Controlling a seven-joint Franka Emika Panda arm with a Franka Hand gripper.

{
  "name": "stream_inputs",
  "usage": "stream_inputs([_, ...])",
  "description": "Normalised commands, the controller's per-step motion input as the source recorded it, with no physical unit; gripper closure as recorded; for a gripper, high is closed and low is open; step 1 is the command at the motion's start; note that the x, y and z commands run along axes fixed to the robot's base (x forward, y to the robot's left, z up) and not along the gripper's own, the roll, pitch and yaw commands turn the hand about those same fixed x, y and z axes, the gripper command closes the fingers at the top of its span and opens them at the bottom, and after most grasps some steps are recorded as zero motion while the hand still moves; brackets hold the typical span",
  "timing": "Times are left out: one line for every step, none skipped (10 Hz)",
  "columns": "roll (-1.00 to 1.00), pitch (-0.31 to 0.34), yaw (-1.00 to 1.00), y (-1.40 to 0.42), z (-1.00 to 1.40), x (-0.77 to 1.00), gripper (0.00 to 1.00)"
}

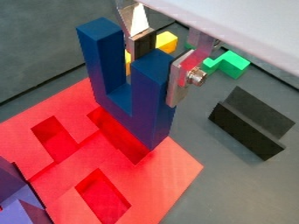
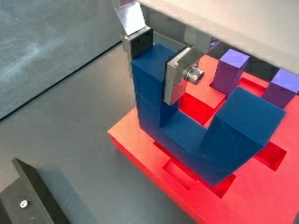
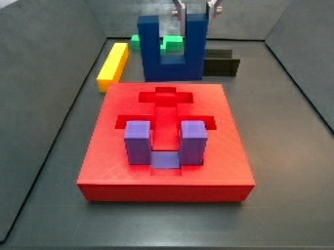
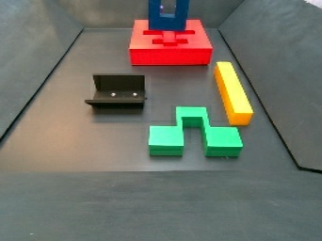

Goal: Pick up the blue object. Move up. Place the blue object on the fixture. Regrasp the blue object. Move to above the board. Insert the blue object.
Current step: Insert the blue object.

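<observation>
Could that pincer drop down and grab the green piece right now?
Probably not yet. The pincer is shut on the blue object at the red board, so its jaws are full. The green block itself lies open on the floor, nothing covering it.

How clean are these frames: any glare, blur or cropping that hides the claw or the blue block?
In a side view the claw is cut off by the top edge; the board looks sharp. In a wrist view the blue block is sharp and evenly lit, with a pale blurred housing overhead. In the other side view the floor shows soft glare near the fixture.
</observation>
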Motion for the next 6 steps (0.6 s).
stream_inputs([-0.04,-0.167,0.0,0.0,-0.22,0.0,1.0])
stream_inputs([-0.06,-0.177,0.0,0.0,-0.24,0.0,1.0])
stream_inputs([0.0,-0.116,0.01,-0.01,-0.17,0.0,1.0])
stream_inputs([0.09,-0.074,0.01,-0.04,-0.18,0.0,1.0])
stream_inputs([0.08,-0.079,0.01,-0.05,-0.17,0.0,1.0])
stream_inputs([0.07,-0.076,0.03,-0.12,-0.14,0.0,1.0])
